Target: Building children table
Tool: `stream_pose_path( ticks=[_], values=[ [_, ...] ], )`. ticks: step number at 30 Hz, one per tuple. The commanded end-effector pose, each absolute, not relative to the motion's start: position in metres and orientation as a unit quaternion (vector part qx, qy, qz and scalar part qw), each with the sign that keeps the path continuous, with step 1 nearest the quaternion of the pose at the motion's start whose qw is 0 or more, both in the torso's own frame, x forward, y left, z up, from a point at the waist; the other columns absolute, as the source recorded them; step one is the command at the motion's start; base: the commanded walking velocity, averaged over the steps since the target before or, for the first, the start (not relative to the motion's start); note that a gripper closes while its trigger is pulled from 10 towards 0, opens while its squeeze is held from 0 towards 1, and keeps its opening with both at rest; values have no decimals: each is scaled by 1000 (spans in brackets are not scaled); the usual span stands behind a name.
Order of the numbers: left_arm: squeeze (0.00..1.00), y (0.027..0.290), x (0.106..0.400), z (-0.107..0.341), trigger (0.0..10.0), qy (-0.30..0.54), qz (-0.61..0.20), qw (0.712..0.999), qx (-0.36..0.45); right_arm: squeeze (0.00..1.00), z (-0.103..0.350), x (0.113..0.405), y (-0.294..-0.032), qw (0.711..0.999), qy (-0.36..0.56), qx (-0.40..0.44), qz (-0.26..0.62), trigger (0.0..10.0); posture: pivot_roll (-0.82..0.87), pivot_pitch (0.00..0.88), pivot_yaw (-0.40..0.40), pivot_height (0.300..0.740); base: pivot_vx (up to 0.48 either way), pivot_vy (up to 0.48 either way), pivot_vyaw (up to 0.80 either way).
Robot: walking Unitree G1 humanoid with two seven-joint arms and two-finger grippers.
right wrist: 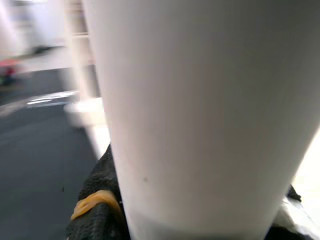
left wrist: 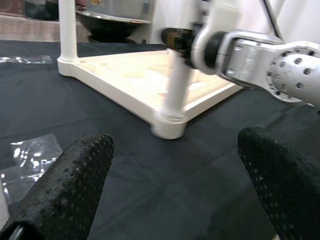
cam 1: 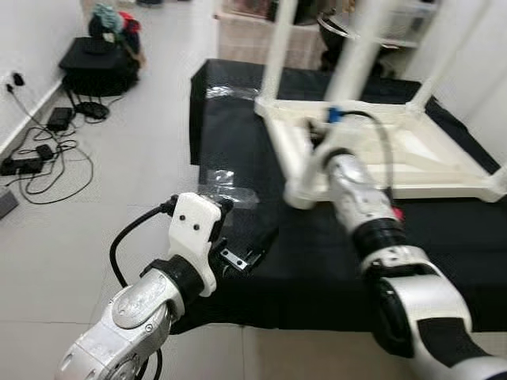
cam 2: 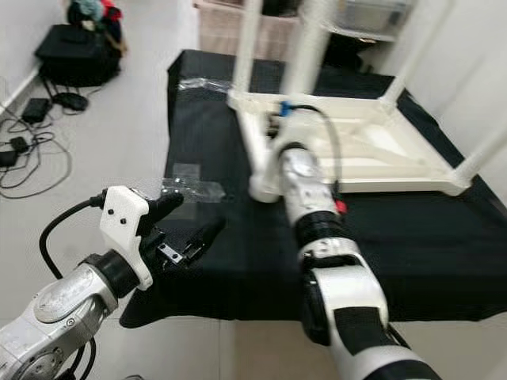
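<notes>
A white children's table [cam 1: 412,158] lies upside down on a black cloth [cam 1: 301,261], its legs pointing up. My right gripper [cam 1: 326,127] reaches in over the near left corner and is shut on the leg [cam 1: 356,55] standing there. In the right wrist view that leg [right wrist: 200,100] is pressed close against the black fingers [right wrist: 97,200]. My left gripper [cam 1: 245,237] hovers open over the cloth's front left part, short of the table, with nothing between its fingers [left wrist: 75,185]. The left wrist view looks across at the table corner [left wrist: 170,125] and the right gripper [left wrist: 175,40].
A clear plastic bag [cam 1: 230,190] lies on the cloth just ahead of my left gripper, another [cam 1: 230,93] at the far left corner. Cables and power adapters [cam 1: 47,150] and a black bag [cam 1: 99,59] sit on the tiled floor at left. Boxes [cam 1: 245,36] stand behind.
</notes>
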State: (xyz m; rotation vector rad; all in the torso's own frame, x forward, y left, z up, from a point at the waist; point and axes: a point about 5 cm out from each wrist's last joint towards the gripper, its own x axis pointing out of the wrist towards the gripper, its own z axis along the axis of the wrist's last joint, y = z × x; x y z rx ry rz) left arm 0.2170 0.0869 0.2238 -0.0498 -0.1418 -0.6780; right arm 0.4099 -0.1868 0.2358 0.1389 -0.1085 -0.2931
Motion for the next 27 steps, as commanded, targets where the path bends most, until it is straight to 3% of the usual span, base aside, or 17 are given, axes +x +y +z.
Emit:
stream_pose_path(
  ticks=[1, 2, 4, 5, 8, 9, 10, 13, 16, 17, 19, 20, 24, 27],
  values=[
    [0, 85, 216, 225, 10000, -73, -337, 938, -23, 0, 221, 402, -207, 969, -23, 67, -238, 0, 66, 127, -155, 740, 0, 0, 0],
    [0, 85, 217, 225, 10000, -73, -336, 939, -22, 0, 219, 402, -202, 967, -19, 82, -241, 9255, 65, 129, -153, 740, 0, 0, 0],
    [0, 85, 217, 225, 10000, -73, -336, 939, -22, 0, 218, 402, -197, 967, -16, 92, -236, 9255, 65, 129, -153, 740, 0, 0, 0],
    [0, 86, 218, 225, 10000, -73, -336, 939, -21, 0, 219, 405, -188, 972, -18, 98, -212, 10000, 63, 130, -151, 740, 0, 0, 0],
    [0, 86, 218, 225, 10000, -72, -335, 939, -20, 0, 240, 413, -153, 985, -77, 131, -76, 10000, 64, 129, -152, 740, 0, 0, 0],
    [0, 86, 218, 225, 10000, -72, -335, 939, -20, 0, 240, 413, -153, 985, -77, 131, -76, 10000, 64, 129, -152, 740, 0, 0, 0],
    [0, 86, 218, 225, 10000, -73, -335, 939, -20, 1000, 245, 414, -143, 985, -88, 146, -37, 10000, 65, 130, -154, 740, 0, 0, 0],
    [0, 86, 218, 225, 10000, -73, -334, 940, -19, 1000, 258, 415, -131, 980, -115, 161, 35, 10000, 65, 130, -156, 740, 0, 0, 0],
    [0, 86, 218, 225, 10000, -73, -334, 940, -19, 1000, 260, 414, -129, 979, -121, 159, 44, 10000, 65, 130, -156, 740, 0, 0, 0],
    [0, 86, 219, 225, 10000, -74, -333, 940, -19, 0, 263, 414, -119, 969, -110, 168, 143, 10000, 64, 132, -153, 740, 0, 0, 0],
    [0, 86, 219, 225, 10000, -74, -333, 940, -19, 0, 264, 404, -108, 923, -95, 175, 330, 10000, 66, 131, -156, 740, 0, 0, 0],
    [0, 86, 219, 225, 10000, -74, -333, 940, -19, 0, 264, 404, -108, 923, -95, 175, 330, 10000, 66, 131, -156, 740, 0, 0, 0],
    [0, 86, 219, 226, 10000, -76, -331, 940, -20, 0, 256, 379, -110, 824, -86, 135, 543, 10000, 67, 132, -158, 740, 0, 0, 0],
    [0, 86, 219, 226, 10000, -76, -330, 941, -20, 0, 253, 371, -113, 786, -76, 144, 596, 10000, 69, 135, -161, 740, 0, 0, 0]
  ],
)
